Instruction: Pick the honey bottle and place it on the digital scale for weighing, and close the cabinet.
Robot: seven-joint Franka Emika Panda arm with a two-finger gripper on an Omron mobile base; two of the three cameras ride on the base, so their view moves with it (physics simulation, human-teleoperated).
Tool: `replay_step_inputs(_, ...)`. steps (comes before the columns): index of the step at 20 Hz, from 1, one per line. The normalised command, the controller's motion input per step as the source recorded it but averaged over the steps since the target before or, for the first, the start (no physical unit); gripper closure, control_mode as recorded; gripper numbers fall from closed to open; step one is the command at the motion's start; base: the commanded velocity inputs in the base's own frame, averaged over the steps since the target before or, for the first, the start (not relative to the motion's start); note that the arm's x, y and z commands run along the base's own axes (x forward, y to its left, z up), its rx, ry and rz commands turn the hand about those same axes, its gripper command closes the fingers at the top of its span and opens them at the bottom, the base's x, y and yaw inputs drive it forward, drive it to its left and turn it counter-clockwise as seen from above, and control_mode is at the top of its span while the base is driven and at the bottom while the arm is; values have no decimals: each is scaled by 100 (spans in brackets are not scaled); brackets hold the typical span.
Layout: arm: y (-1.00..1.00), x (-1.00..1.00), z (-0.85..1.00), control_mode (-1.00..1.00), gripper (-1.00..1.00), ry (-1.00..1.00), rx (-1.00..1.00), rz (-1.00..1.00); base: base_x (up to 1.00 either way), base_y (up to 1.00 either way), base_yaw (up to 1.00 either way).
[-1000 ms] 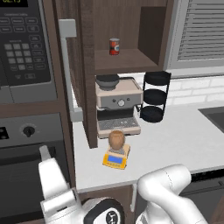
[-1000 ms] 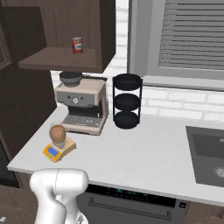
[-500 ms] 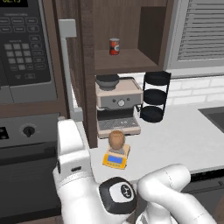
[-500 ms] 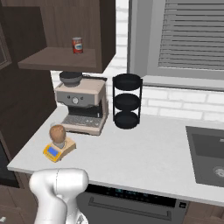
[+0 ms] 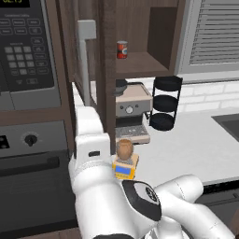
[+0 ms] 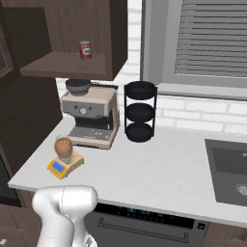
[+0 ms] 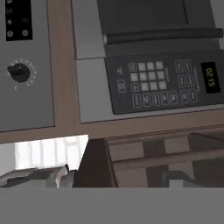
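Risen since a second ago, the white arm now stands upright in the left base view, in front of the open cabinet door and just under its grey bar handle; it reached only about mid-height before. Whether the gripper is open or closed cannot be told, since its fingertips are not visible. The honey bottle stands upright on the digital scale, just to the right of the raised arm and slightly below its top, apart from it. In the right base view the same bottle and scale sit at the near left corner of the counter, ahead of the arm's white shoulder. Beyond the bottle stands the espresso machine, and a red can rests on the cabinet shelf, above and to the right of the arm. The hand view, rolled, faces the microwave keypad, an oven knob and brown panelled wood.
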Motion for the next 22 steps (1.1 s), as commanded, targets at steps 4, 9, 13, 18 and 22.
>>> replay_step_inputs(4, -89, 1, 17, -100, -100, 12, 10, -5, 0, 0, 0)
replay_step_inputs(9, -100, 26, 7, -100, -100, 12, 14, -2, 0, 0, 0)
replay_step_inputs(13, -100, 15, 3, -100, -100, 2, 18, -1, 0, 0, 0)
replay_step_inputs(18, -100, 42, 2, -100, -100, 5, 17, -4, 0, 0, 0)
replay_step_inputs(22, -83, 92, 6, -100, -100, 12, 10, -7, 0, 0, 0)
